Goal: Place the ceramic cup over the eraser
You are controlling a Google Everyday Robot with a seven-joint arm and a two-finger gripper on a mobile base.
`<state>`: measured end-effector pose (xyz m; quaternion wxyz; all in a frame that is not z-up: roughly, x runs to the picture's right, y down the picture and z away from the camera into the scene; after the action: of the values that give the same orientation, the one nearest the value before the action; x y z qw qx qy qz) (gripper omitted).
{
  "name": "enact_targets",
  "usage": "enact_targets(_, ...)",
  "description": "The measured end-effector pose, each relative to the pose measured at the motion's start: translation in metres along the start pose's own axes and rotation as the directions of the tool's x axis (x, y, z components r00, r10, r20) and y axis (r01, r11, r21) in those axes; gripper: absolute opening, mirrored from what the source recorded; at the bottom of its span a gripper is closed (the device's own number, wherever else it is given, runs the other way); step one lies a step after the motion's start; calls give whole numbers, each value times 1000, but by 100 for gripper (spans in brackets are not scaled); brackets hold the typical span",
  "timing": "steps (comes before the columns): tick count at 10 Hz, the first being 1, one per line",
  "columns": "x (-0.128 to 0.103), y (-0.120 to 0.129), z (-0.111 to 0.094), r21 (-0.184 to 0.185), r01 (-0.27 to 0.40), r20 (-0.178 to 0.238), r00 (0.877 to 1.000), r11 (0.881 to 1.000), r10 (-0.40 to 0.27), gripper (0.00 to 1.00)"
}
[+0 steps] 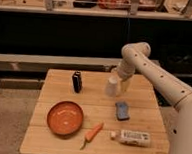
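– One camera view is all there is. It shows the gripper (122, 84) over the far right part of the wooden table (137, 101), just beside the ceramic cup (112, 87).
– Does it hold the cup?
– That cannot be told. It sits close against the cup's right side, and no more is clear. The eraser (77, 82) stands upright to the cup's left, apart from it.
– How should the robot handle this step?
– Probably by securing the cup firmly and lifting it clear. It should then centre the cup's mouth above the eraser and lower it straight down, since the two look alike in height.
– The count?
– One cup, one eraser, one blue block (122, 110), one orange bowl (65, 118), one carrot (93, 133), one white tube (134, 138).
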<state>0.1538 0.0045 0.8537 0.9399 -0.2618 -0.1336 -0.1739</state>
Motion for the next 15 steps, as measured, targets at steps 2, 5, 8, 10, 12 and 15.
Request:
enact_targets(2, 9, -11, 11, -19, -6, 19, 1000, 1000, 7, 80)
enact_targets(5, 9, -16, 31, -77, -5, 46, 999, 997, 8, 80)
enact_targets(8, 3, -19, 43, -122, 9, 53, 999, 992, -2, 80)
enact_targets(10, -2, -21, 48, -142, 20, 55, 998, 990, -13, 80)
enact_targets(12, -4, -19, 54, -164, 31, 61, 998, 986, -21, 80)
enact_targets(15, -11, -15, 64, -192, 56, 51, 998, 980, -47, 76)
